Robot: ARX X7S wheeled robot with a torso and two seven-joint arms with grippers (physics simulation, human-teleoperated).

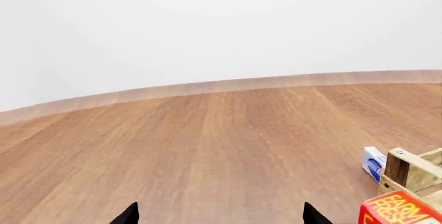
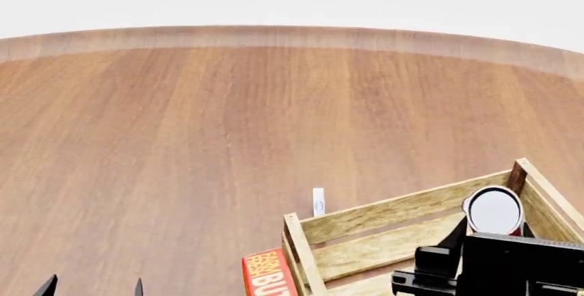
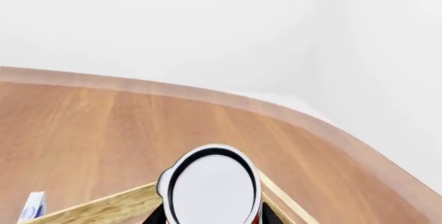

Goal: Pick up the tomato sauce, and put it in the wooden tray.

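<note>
The tomato sauce can (image 2: 494,211) shows its silvery-white top and sits between the fingers of my right gripper (image 2: 493,231), above the inside of the wooden tray (image 2: 383,217) at its far right corner. In the right wrist view the can's top (image 3: 210,188) fills the space between the dark fingers, with a sliver of red label at its side, and a tray slat (image 3: 103,208) lies below. My left gripper (image 2: 91,288) is open and empty at the near left; its fingertips (image 1: 128,214) stand wide apart.
A red carton with yellow lettering (image 2: 267,275) stands against the tray's near left corner and also shows in the left wrist view (image 1: 397,211). A small blue-and-white box (image 2: 318,202) stands just beyond the tray. The round wooden table's rim (image 2: 273,33) curves far behind.
</note>
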